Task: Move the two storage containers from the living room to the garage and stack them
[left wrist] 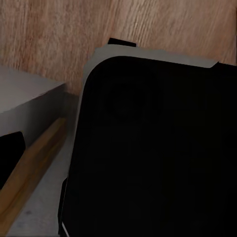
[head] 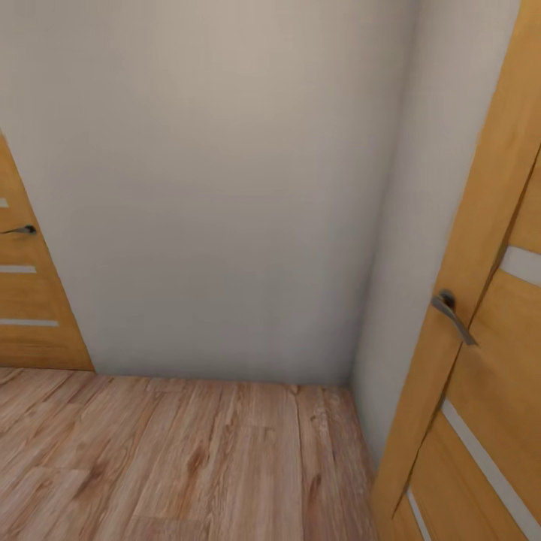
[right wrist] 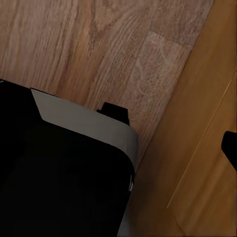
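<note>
A wooden door (head: 30, 300) is seen at the left, a pale wall (head: 218, 188) in the middle, another wooden door (head: 481, 338) at the right, above plank flooring (head: 188, 458). The grippers' state cannot be told.

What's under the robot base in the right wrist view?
Light wood plank floor shows beyond the black base, with an orange wooden door beside it. The floor directly beneath the base is covered.

2 wood doors, one at left (head: 30, 300), one at right (head: 488, 361), 2 metal door handles, left (head: 21, 231) & right (head: 453, 315), 1 pale wall (head: 218, 188), 1 plank floor (head: 188, 458), 1 black robot base (left wrist: 153, 153)
</note>
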You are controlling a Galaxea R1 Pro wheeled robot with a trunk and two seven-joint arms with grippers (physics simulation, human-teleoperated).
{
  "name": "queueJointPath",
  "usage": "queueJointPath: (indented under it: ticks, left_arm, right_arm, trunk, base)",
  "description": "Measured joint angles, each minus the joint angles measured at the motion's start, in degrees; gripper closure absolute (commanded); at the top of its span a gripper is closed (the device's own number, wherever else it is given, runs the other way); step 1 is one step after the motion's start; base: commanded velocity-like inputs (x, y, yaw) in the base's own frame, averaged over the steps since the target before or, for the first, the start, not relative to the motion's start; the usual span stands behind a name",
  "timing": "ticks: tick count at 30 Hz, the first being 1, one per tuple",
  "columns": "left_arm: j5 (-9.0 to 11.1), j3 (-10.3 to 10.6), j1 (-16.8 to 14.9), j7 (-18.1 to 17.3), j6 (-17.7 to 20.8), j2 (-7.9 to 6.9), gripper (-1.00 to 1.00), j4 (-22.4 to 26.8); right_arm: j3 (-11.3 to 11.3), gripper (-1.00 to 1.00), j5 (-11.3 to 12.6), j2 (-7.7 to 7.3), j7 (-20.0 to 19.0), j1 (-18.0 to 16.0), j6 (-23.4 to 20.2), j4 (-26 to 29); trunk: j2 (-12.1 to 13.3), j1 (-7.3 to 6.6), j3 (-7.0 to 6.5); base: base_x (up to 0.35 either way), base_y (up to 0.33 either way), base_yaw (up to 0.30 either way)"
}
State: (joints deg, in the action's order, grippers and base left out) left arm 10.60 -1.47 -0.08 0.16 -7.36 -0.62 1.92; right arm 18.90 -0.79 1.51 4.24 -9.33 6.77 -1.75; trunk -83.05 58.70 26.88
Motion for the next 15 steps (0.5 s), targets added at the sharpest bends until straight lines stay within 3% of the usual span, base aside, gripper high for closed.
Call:
queueJointPath:
  ticks: [15]
  left_arm:
    - [0.0,0.0,0.0,0.0,0.0,-0.05,-1.0,0.0]
  right_arm:
    - [0.0,-1.0,-0.1,0.12,0.0,0.0,-0.1,0.0]
  trunk:
    - [0.0,0.0,0.0]
  base:
    - [0.322,0.0,0.0]
